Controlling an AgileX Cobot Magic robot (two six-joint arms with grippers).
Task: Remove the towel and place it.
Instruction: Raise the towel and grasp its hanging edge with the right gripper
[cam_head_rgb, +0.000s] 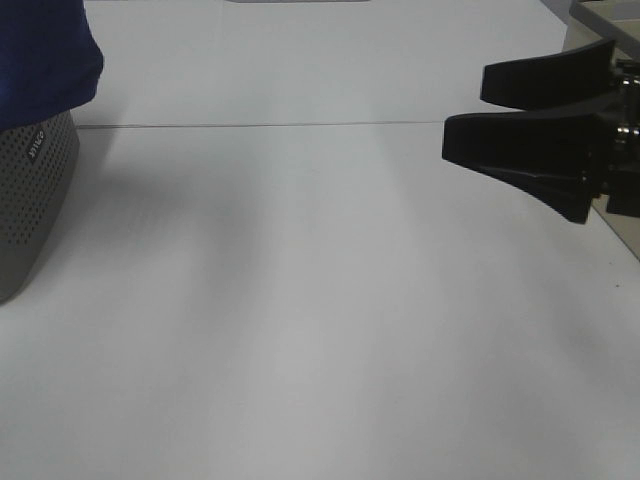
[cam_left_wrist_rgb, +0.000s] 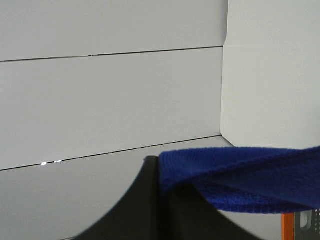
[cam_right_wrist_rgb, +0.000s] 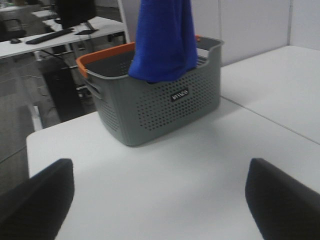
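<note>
The towel (cam_head_rgb: 45, 55) is deep blue and hangs at the far left of the exterior view, over the grey perforated basket (cam_head_rgb: 35, 200). In the right wrist view the towel (cam_right_wrist_rgb: 162, 40) hangs bunched from above, its lower end out of the orange-rimmed basket (cam_right_wrist_rgb: 160, 105), in front of its near rim. In the left wrist view my left gripper (cam_left_wrist_rgb: 164, 200) is shut on a fold of the towel (cam_left_wrist_rgb: 245, 175). My right gripper (cam_head_rgb: 466, 112) is open and empty at the right, well away from the basket. Its dark fingers (cam_right_wrist_rgb: 35, 200) frame the bottom of the right wrist view.
The white table (cam_head_rgb: 300, 300) has a seam (cam_head_rgb: 300, 125) across it. The basket stands near the table's corner (cam_right_wrist_rgb: 35, 137). Beyond that corner is a desk with a keyboard (cam_right_wrist_rgb: 47, 36). A pale object (cam_head_rgb: 625, 225) lies at the table's right edge, behind the right gripper.
</note>
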